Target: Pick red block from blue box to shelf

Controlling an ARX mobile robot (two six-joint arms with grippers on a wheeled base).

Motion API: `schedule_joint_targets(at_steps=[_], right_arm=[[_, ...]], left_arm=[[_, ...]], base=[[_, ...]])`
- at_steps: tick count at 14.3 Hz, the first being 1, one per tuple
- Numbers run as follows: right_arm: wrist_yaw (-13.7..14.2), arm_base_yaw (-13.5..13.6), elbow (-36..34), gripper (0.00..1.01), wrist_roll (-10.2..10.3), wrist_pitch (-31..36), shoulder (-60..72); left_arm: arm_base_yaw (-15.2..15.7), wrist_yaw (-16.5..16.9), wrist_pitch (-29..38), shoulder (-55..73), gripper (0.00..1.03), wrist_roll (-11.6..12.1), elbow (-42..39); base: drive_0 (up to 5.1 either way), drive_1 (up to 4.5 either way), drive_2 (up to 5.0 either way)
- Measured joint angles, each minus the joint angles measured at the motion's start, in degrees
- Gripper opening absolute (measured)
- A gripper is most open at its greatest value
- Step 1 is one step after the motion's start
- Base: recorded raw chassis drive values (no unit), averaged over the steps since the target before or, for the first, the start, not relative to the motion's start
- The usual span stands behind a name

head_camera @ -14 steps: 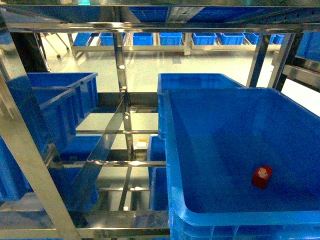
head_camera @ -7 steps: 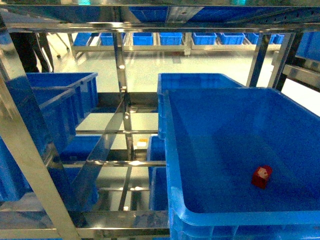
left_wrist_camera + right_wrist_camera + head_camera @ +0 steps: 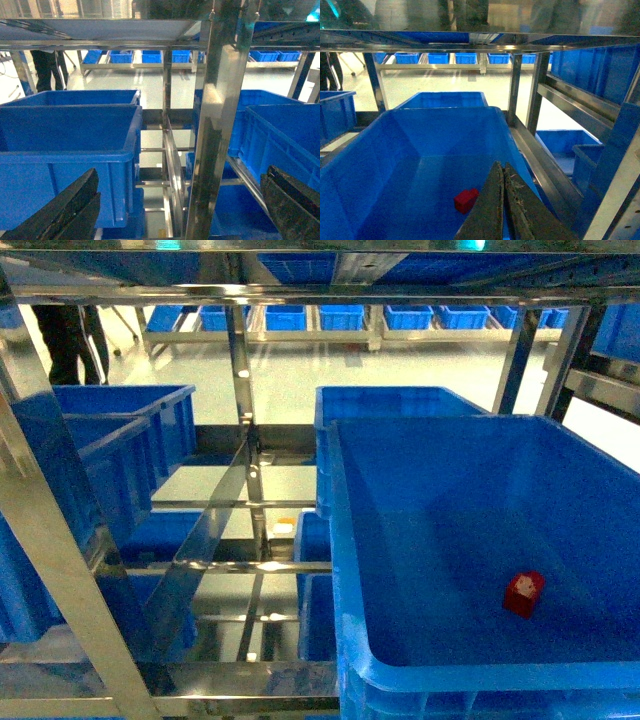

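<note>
Red block (image 3: 524, 593) is seen on the blue box (image 3: 345, 540) floor, near its right wall. It is judged light, rigid, slick; side faces are advised for grasping. Right gripper (image 3: 503, 200) is closed, empty; left gripper (image 3: 175, 210) is spread wide, empty

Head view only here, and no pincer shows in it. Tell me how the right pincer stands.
Observer: In the right wrist view, the right pincer is shut, fingers pressed together with nothing between them.
Operator: Place it against the red block.
Observer: The red block lies on the blue box floor, just left of the fingers in that view, not held.
Operator: Report the left pincer.
Observer: Left wrist view: the left pincer is wide open and empty, facing a shelf upright.
</note>
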Motion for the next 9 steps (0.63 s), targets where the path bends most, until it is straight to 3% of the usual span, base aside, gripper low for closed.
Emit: schedule_joint_targets(at_steps=[6,7,9], right_arm=[[0.0,0.0,0.0,0.02,0.0,-6.6,-6.5],[-0.1,0.0,0.0,0.02,0.0,-13.6,-10.8],[-0.2,0.0,0.0,0.02,0.0,-16.4,-16.0]], left_arm=[[0.0,0.0,0.0,0.0,0.98,0.0,0.0],[0.0,0.0,0.0,0.0,0.98,0.0,0.0],[0.0,0.0,0.1,0.0,0.98,0.0,0.0]], base=[[0.0,0.00,0.0],[0.0,0.00,0.0],[0.0,0.00,0.0]])
